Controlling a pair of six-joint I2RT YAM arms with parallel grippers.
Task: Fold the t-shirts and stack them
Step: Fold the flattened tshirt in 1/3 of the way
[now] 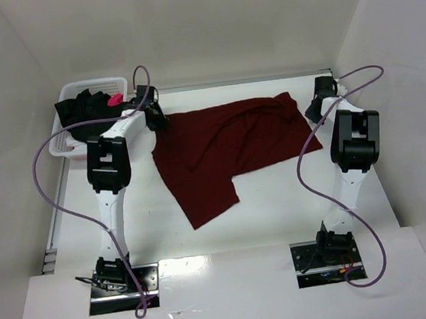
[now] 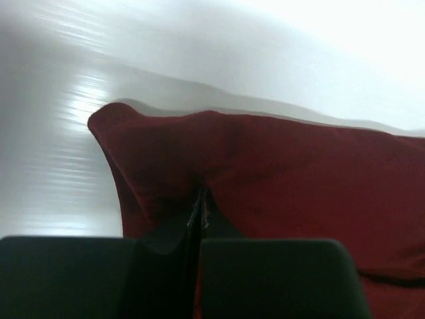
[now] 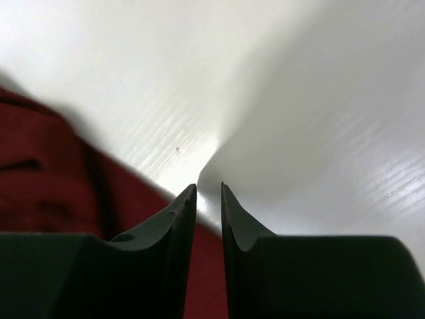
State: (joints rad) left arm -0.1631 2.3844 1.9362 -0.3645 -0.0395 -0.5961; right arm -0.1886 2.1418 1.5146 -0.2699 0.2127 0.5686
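Maroon tee clamped in L pincer, R pincer slightly ajar

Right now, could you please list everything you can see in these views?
maroon t-shirt: one, dark red, spread mid-table.
black t-shirt: one, black with pink mark, in the basket.
basket: one, white mesh, at far left.
table: one, white, under everything.
cables: two, purple, one along each arm.
arms: two, white and black, bases at near edge.
left gripper: one, black, shut on the maroon t-shirt's far left corner.
right gripper: one, black, jaws slightly apart at that shirt's right edge; grip unclear.
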